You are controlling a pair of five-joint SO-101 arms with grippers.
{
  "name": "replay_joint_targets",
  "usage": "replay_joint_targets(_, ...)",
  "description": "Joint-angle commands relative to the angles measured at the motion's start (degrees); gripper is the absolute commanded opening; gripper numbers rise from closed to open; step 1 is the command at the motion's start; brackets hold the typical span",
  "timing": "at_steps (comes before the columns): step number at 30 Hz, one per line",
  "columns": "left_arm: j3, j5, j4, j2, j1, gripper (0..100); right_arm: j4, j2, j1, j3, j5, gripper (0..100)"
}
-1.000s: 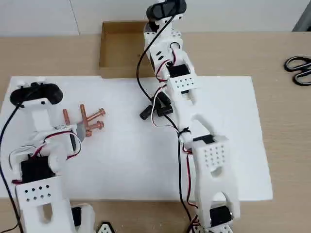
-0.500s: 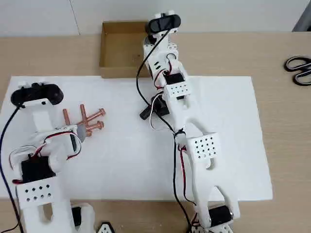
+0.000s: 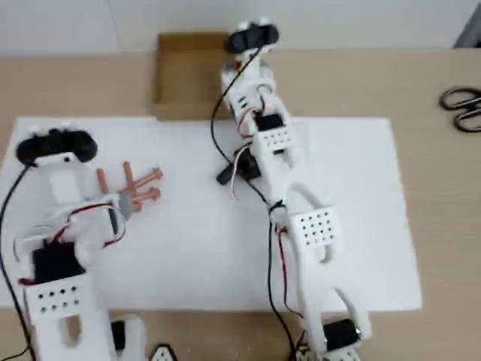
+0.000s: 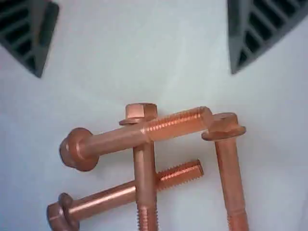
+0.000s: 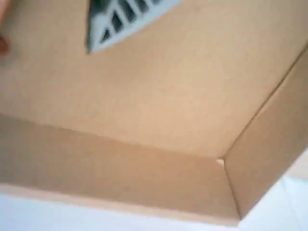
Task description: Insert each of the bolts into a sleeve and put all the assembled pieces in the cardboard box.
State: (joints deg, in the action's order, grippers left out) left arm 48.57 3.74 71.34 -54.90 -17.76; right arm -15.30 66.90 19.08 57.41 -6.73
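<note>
Your left gripper [image 4: 137, 62] hangs wide open and empty just above the four copper bolts [image 4: 144, 139], which lie on the white sheet [image 4: 144, 43] straight ahead of its fingertips. They are tangled: one bolt rests across the shank of another, and its threaded end touches a third bolt's head. Close on that heap and you will likely pinch two at once or flick the loose ones away, so aim for the top bolt alone. Your right gripper [image 5: 103, 29] is over the cardboard box [image 5: 120, 178], with the floor beneath it and a corner close by. I cannot tell whether it is open or holds anything. Lift it straight up, or it may catch the wall and drag the box.
</note>
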Motion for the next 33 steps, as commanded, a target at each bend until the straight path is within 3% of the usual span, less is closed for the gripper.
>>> replay_joint_targets(1, -0.4, -0.35, -0.18, -0.62, 0.09, 24, -2.15, -3.74, -0.92, 5.1, 0.62, 22.1)
replay_joint_targets(11, -0.48, -0.44, -0.18, -0.62, 0.09, 24, -26.24, -11.56, -2.77, 21.8, 0.62, 22.1)
replay_joint_targets(19, -0.48, -5.98, 0.18, -0.62, -0.18, 24, -52.0, -16.31, -2.33, 39.47, 0.62, 22.1)
replay_joint_targets(27, -0.48, -5.98, 0.18, -0.62, -0.18, 24, -78.11, -29.58, -2.24, 38.95, 0.62, 22.1)
replay_joint_targets(33, -0.48, -5.71, 0.18, -0.62, -0.18, 24, -81.19, -35.21, -2.86, 38.95, 0.62, 22.1)
